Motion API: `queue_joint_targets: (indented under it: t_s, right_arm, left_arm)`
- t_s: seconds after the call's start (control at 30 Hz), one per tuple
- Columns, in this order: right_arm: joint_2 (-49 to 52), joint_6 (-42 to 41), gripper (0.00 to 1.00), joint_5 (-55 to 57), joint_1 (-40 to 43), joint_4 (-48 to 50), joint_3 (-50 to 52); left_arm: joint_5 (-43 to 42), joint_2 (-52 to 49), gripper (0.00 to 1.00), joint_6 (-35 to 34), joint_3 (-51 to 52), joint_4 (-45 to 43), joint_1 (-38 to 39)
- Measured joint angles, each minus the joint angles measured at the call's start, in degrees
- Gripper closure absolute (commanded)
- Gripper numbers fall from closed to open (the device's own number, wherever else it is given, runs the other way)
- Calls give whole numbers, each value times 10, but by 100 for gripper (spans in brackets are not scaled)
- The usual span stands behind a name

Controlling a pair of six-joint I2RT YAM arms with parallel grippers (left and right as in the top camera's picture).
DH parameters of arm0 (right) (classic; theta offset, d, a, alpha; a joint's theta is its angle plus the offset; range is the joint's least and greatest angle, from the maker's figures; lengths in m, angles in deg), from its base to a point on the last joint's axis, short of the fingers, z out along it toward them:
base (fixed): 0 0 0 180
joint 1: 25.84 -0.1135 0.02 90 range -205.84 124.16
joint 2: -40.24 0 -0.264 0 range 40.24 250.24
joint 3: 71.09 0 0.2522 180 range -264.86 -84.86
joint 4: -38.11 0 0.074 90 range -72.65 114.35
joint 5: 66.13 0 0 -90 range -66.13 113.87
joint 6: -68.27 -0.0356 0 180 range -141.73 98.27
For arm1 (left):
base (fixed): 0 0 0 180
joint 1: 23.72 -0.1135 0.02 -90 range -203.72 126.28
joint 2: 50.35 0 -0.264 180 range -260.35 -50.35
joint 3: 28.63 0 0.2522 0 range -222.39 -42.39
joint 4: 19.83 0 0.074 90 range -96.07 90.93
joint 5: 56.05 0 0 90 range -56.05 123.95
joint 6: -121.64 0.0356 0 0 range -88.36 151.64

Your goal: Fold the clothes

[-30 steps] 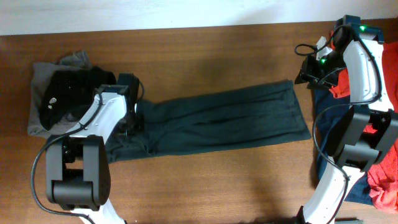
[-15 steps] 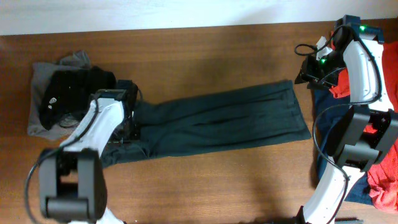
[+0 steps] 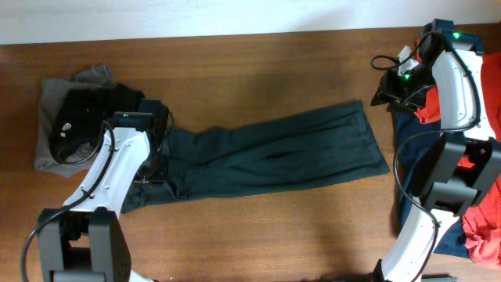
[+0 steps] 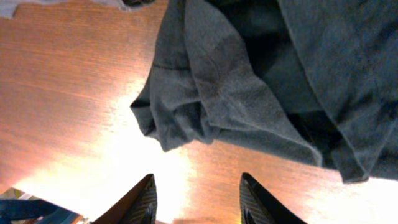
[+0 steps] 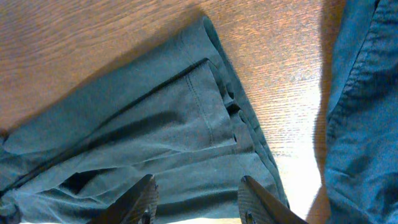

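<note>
Dark green cloth, one long garment (image 3: 274,153), lies stretched across the middle of the wooden tabletop (image 3: 258,70), running from the lower left of the overhead view up toward the right. Its left end is bunched into thick wrinkles, and its right end lies flat with the hem square. The left gripper (image 4: 197,180) hangs just off that bunched end, its fingers apart over bare wood with nothing between them. The right gripper (image 5: 197,183) hovers over the garment's right end, also parted and empty. A grey and black pile of clothes (image 3: 78,117) sits at the upper left of the overhead view, and red clothes (image 3: 427,110) and navy clothes (image 3: 411,125) lie at the right edge. The step in hand looks like laying out and flattening between folds. The next move probably calls for a fresh pinch on the crumpled left end, low enough to catch every layer, then carrying it over toward the right end without dragging the rest askew.
</note>
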Motion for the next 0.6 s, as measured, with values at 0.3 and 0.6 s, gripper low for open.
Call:
queue_joint_targets:
  t_s: [0.3, 0.6]
  right_arm:
    - [0, 0, 52, 0, 0, 27, 0]
    - [3, 0, 64, -24, -5, 148, 20]
  left_arm:
    - [-58, 0, 58, 0, 0, -81, 0]
    - [-131, 0, 49, 0, 0, -131, 0]
